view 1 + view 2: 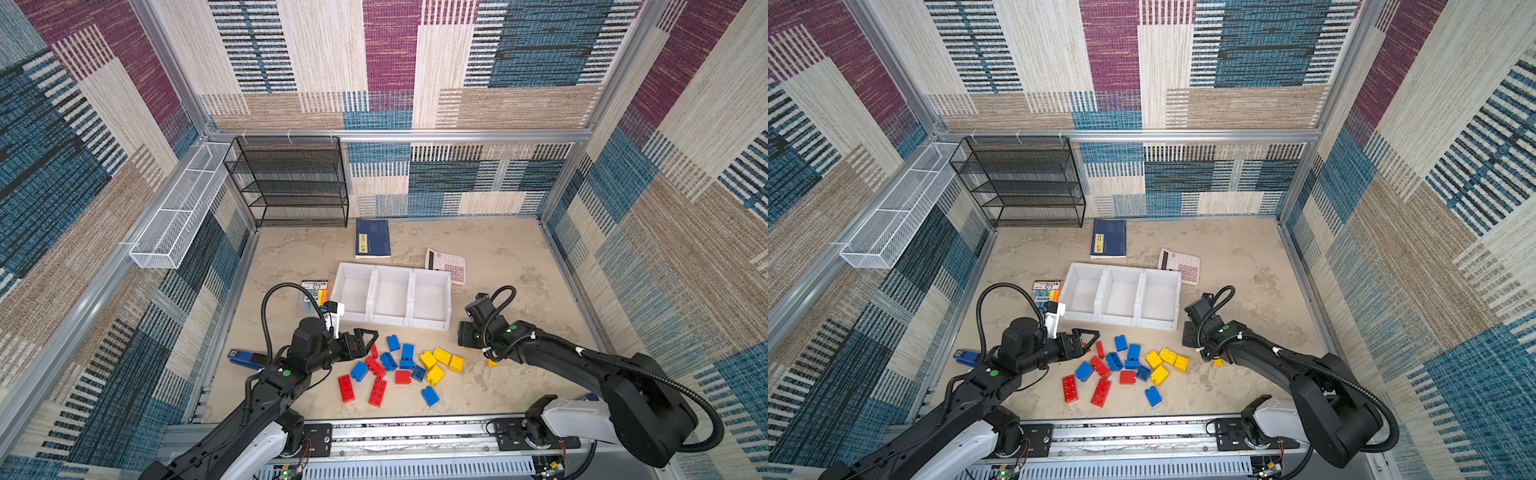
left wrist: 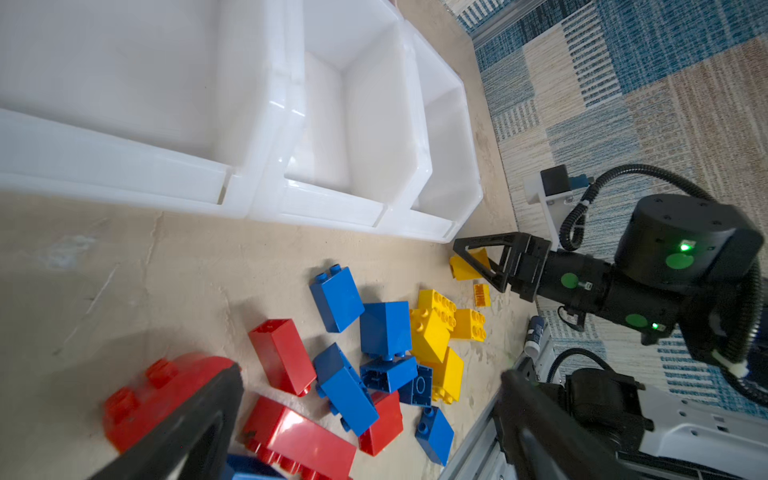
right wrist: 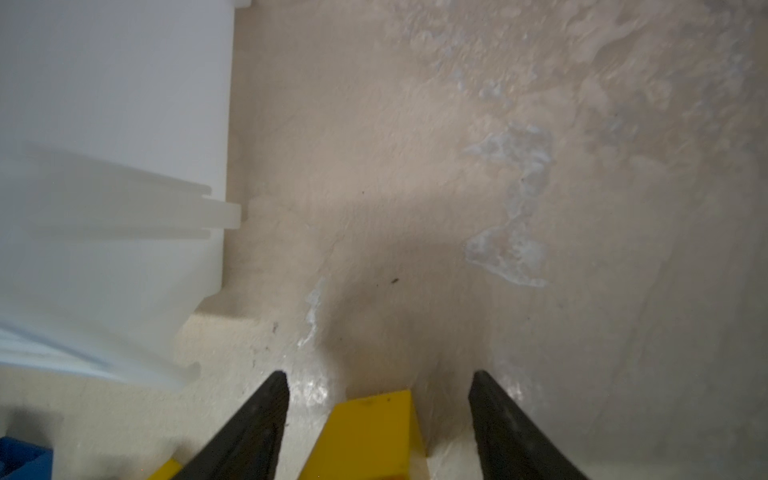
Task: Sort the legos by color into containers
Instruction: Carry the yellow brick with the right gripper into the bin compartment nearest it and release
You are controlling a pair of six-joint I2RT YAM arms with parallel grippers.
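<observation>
The legos (image 1: 399,365) lie in a loose pile of red, blue and yellow bricks in front of the containers (image 1: 388,320), three joined white bins with nothing inside. My left gripper (image 1: 372,343) hovers open at the pile's left end, and in the left wrist view its fingers straddle red bricks (image 2: 282,353). My right gripper (image 3: 378,386) points down at the table right of the pile. Its jaws are open around a lone yellow brick (image 3: 370,432), with a gap on each side. The left wrist view shows that yellow brick (image 2: 465,266) between the right fingers.
A blue book (image 1: 372,238) and a pink calculator (image 1: 449,266) lie behind the bins. A marker pack (image 1: 314,293) sits left of them, and a blue stapler (image 1: 245,358) lies by the left arm. A black mesh rack (image 1: 291,183) and a white mesh basket (image 1: 178,216) stand back left.
</observation>
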